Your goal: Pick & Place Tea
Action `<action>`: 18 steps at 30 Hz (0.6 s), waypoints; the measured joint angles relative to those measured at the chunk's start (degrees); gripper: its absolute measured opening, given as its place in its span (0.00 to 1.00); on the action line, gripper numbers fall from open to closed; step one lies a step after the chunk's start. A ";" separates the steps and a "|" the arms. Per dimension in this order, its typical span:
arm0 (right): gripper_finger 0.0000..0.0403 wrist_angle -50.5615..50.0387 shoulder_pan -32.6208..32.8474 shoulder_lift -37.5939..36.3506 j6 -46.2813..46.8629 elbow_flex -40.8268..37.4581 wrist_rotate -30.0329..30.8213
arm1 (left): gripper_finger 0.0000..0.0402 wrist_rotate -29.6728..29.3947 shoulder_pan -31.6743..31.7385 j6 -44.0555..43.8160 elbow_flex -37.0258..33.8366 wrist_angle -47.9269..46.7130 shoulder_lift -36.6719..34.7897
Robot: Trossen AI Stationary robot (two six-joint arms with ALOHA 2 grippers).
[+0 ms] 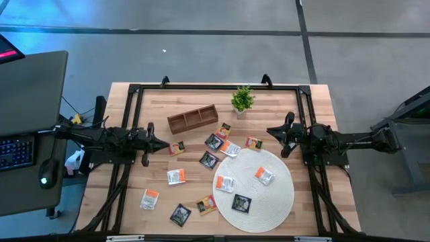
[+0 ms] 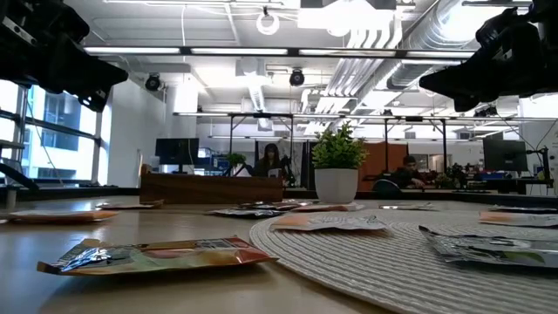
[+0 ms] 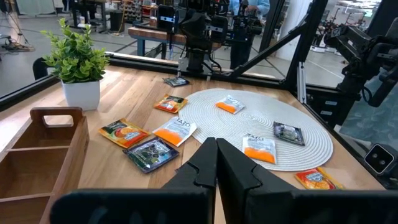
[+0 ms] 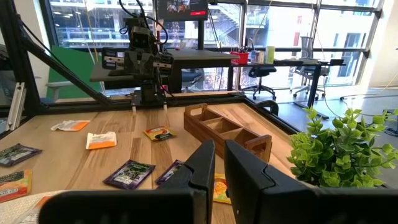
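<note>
Several small square tea sachets lie flat on the wooden table [image 1: 154, 171] and on the round woven mat [image 1: 269, 202]. One orange-and-yellow sachet [image 1: 176, 148] lies just in front of my left gripper [image 1: 166, 144], and a black one [image 1: 208, 160] lies near the table's middle. Three rest on the mat: two white-and-orange [image 1: 225, 183] [image 1: 265, 175] and one black [image 1: 241, 202]. My left gripper [image 3: 216, 158] hovers shut above the table's left side. My right gripper [image 4: 219, 162] hovers at the right side with a narrow gap between its fingers. Neither gripper holds anything.
A long brown wooden compartment tray [image 1: 193, 119] lies toward the far edge, with a small green potted plant [image 1: 242, 99] to its right. A black frame [image 1: 201, 87] runs round the table's far and side edges. A desk with a keyboard [image 1: 17, 151] stands to the left.
</note>
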 joint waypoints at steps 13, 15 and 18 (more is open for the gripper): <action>0.08 0.01 0.00 0.02 0.00 0.00 -0.01 | 0.01 -2.13 0.00 0.02 -0.13 3.05 0.00; 0.08 0.00 0.01 0.01 0.00 0.00 -0.02 | 0.01 -2.25 0.00 0.02 -0.13 2.88 -0.01; 0.08 0.02 0.00 0.00 0.00 0.00 0.00 | 0.01 -2.25 0.00 0.01 -0.13 2.44 0.02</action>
